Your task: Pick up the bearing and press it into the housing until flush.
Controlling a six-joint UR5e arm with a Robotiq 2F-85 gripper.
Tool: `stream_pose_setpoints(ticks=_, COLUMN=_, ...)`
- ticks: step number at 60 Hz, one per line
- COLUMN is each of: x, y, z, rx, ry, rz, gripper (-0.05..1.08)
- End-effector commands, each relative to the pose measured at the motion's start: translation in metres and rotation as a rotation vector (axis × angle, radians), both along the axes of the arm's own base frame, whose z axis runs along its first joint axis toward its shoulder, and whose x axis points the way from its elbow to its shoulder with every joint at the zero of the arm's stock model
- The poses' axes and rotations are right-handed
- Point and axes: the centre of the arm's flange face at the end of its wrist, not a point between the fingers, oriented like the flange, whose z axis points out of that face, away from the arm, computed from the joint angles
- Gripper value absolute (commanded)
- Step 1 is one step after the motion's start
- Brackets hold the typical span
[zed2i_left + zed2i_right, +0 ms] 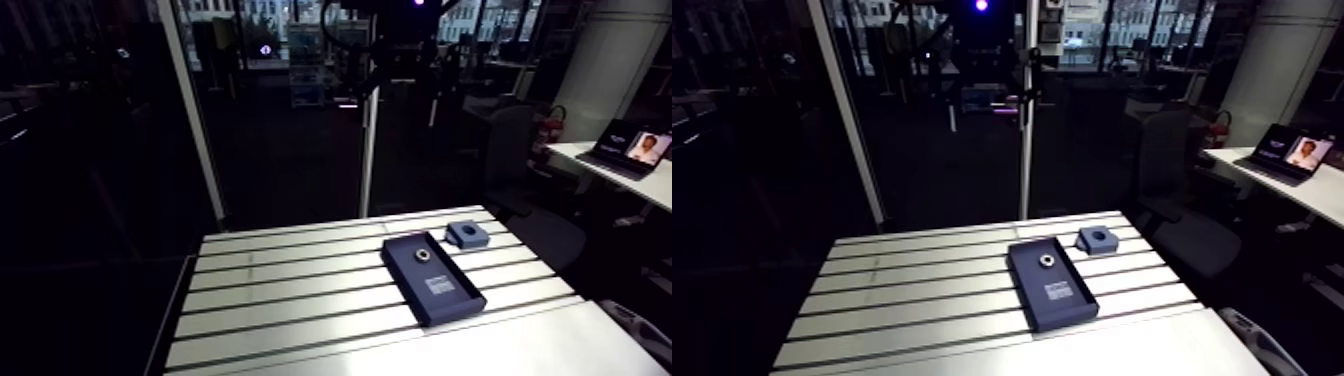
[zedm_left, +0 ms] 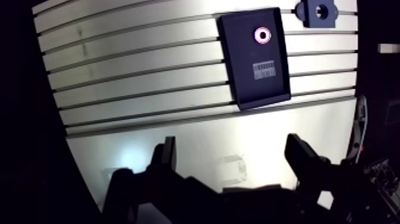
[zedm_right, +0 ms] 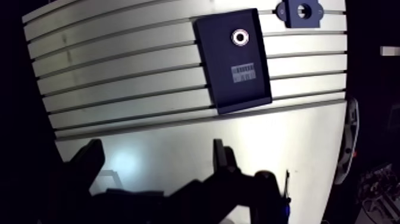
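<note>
A small metal ring, the bearing (image 2: pixel 262 34), lies in a dark blue tray (image 2: pixel 256 83) well ahead of my gripper. Just beyond the tray's far corner sits the housing (image 2: pixel 319 11), a blue block with a round hole on top. The arm view shows the same bearing (image 1: pixel 423 255) in the far end of the tray (image 1: pixel 445 295), with the housing (image 1: pixel 467 234) close behind it. My gripper (image 2: pixel 232 149) hangs high over the smooth near part of the table, open, its two fingers (image 2: pixel 168 156) wide apart with nothing between them.
The slotted aluminium table (image 2: pixel 137 77) runs wide to the side of the tray away from the housing. A smooth plate (image 2: pixel 196 143) forms its near part. The tray floor carries a white label (image 2: pixel 264 68). The table's edges drop into darkness on both sides.
</note>
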Motion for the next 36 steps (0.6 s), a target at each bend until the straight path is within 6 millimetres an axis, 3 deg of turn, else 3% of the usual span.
stream_pose_setpoints(ticks=1, x=0.0, y=0.0, z=-0.001, rx=0.001, ry=-0.003, rz=0.0, gripper=0.01)
stream_pose_setpoints(ticks=16, x=-0.004, y=0.002, z=-0.004, rx=0.018, ry=-0.01, rz=0.024, gripper=0.01)
stream_pose_setpoints(ticks=27, x=-0.015, y=0.008, z=-0.02, rx=0.019, ry=-0.024, rz=0.11, gripper=0.01)
stream_pose_setpoints(ticks=36, x=-0.021, y=0.031, z=-0.04, rx=0.026, ry=-0.006, rz=0.168, gripper=0.01)
